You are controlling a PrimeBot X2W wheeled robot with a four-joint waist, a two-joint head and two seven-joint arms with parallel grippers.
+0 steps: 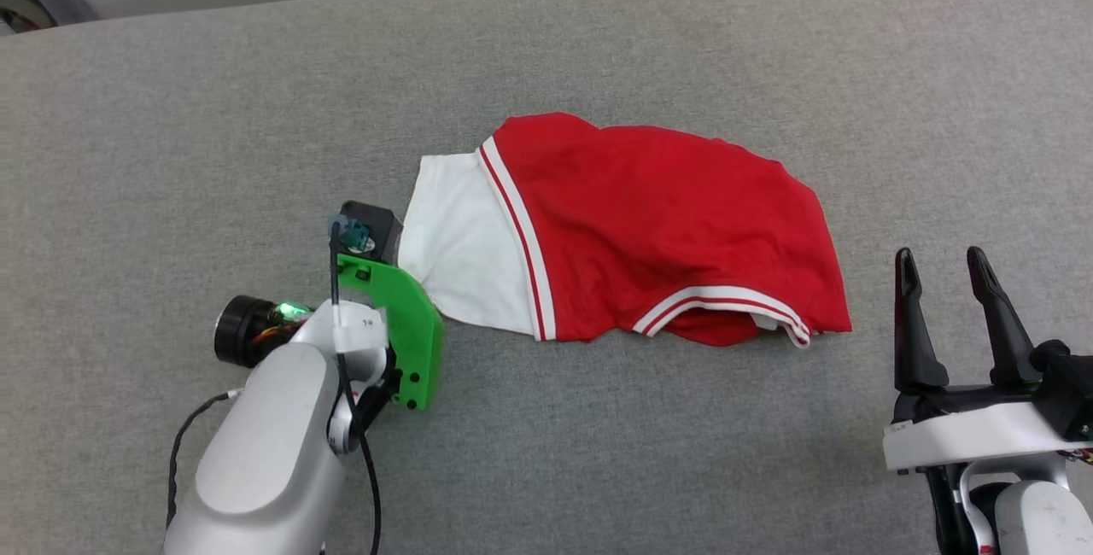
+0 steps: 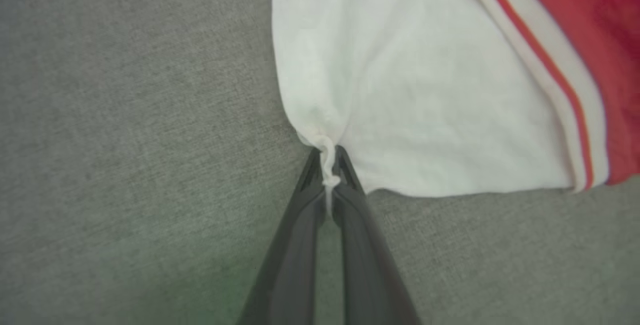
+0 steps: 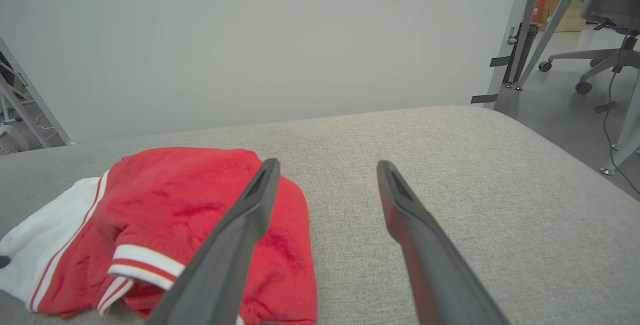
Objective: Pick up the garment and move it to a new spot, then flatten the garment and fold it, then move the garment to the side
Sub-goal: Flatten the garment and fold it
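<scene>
Cloth at the sleeve's left corner is nipped between the tips of the left gripper (image 2: 328, 165), whose jaws are clenched on a thin white twist of it. The sleeve (image 1: 461, 248) is the leftmost part of the garment (image 1: 675, 222) and so the part nearest that arm. Gripping a corner rather than the middle would, I judge, let the shirt hang open when lifted. The left fingers come in low, angled down to the cushion (image 1: 213, 94), which suits pinching a thin edge lying on a surface.

The garment lies crumpled in the middle of the grey cushion, plain red up, with its body bunched to the right of the sleeve. A striped trim band (image 1: 717, 299) curls along its near edge, and no lettering shows.

The right gripper (image 1: 939, 256) rests at the near right, close to the garment's right end but apart from it. Its jaws are spread wide and hold nothing, and its fingers point to the far side. That pose looks deliberate: one arm is enough to carry the shirt to a new spot, and the other is free to take a second corner for flattening.

The task appears to be at its first step, the pick-up. The cloth lies slack on the cushion, not yet lifted.
</scene>
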